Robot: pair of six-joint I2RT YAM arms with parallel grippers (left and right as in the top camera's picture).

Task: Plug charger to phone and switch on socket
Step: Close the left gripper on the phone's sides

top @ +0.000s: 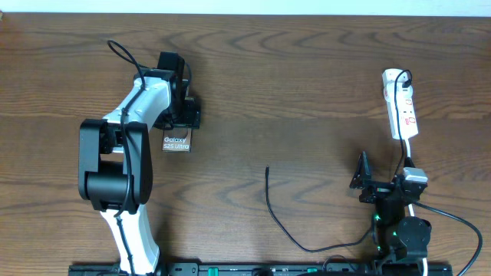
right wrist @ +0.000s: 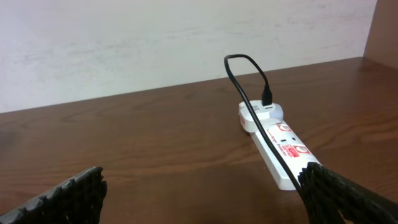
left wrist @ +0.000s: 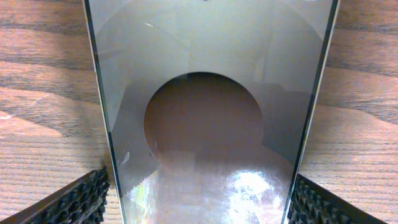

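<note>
The overhead camera looks straight down from well above and takes in the whole table (top: 307, 92). The left wrist camera points at the phone (left wrist: 205, 74) from very close, so it fills the frame. The right wrist camera sits low, facing across the table toward the power strip (right wrist: 283, 149) and the wall (right wrist: 124, 43). The overhead view also holds the phone and the power strip.

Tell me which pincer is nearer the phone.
Left. The left pincer straddles the phone, one finger at each edge. The right pincer hangs far across the table, on the power strip's side.
</note>
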